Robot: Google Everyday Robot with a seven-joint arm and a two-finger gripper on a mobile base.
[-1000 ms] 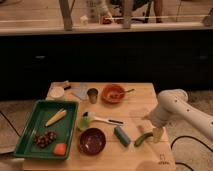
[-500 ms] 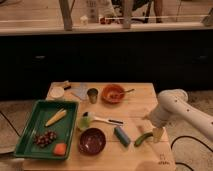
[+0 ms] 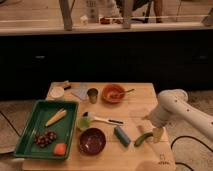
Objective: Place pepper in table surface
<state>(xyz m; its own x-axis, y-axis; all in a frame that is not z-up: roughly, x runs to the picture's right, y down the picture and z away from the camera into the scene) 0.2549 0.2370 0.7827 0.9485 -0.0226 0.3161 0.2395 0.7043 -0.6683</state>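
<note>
A green pepper (image 3: 142, 139) lies on the pale wooden table surface (image 3: 135, 107) near its front right corner. My gripper (image 3: 156, 133), at the end of the white arm (image 3: 172, 107) coming in from the right, is right beside the pepper's right end, low over the tabletop. I cannot tell whether it holds the pepper.
A green tray (image 3: 30, 125) at the left holds a yellow item, dark grapes and an orange piece. A dark red bowl (image 3: 92, 141), a teal block (image 3: 121, 135), a green cup (image 3: 84, 122), an orange bowl (image 3: 113, 93) and a metal cup (image 3: 93, 95) stand on the table.
</note>
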